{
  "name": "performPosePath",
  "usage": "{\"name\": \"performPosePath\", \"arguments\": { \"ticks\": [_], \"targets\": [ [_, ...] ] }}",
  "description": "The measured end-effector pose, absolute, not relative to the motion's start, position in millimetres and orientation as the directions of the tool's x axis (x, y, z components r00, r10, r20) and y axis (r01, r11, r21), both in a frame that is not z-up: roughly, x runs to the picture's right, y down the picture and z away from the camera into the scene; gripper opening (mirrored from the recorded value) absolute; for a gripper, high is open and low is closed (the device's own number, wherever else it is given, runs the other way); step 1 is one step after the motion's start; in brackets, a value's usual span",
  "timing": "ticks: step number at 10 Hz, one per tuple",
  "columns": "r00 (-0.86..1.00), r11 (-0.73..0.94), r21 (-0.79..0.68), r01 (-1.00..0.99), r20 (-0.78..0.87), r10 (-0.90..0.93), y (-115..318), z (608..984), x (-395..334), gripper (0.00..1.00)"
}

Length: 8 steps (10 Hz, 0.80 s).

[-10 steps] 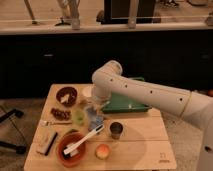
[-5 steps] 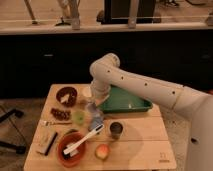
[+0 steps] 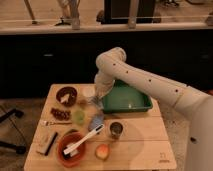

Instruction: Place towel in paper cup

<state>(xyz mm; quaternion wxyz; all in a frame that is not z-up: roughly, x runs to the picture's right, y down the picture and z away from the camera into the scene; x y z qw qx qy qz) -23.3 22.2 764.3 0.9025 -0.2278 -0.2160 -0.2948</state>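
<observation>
The towel, a small bluish-grey crumpled cloth [image 3: 96,120], hangs or rests just below the gripper [image 3: 96,104] near the middle of the light wooden table [image 3: 140,145]. The single camera view does not settle whether the claw holds the cloth or only hovers above it, so I cannot tell its state.

The white arm [image 3: 145,82] reaches in from the right, bending down in front of the green rectangular tray [image 3: 129,100]. A pale round shape that may be the white paper cup [image 3: 89,92] sits just behind the gripper, left of the tray. Nearby are a brown bowl [image 3: 66,95], a small metal cup [image 3: 116,130], and an orange bowl [image 3: 74,148] with a white utensil [image 3: 84,140].

To do this step well, the cloth should probably be carried clear of the table, centred over the cup's mouth, and lowered before release.
</observation>
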Motion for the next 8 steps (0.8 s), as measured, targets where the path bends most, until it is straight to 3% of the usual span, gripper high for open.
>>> {"name": "performPosePath", "arguments": {
  "ticks": [8],
  "targets": [
    [0.617, 0.662, -0.187, 0.725, 0.602, -0.507, -4.5, 788.1, -47.2, 0.04]
  ]
}}
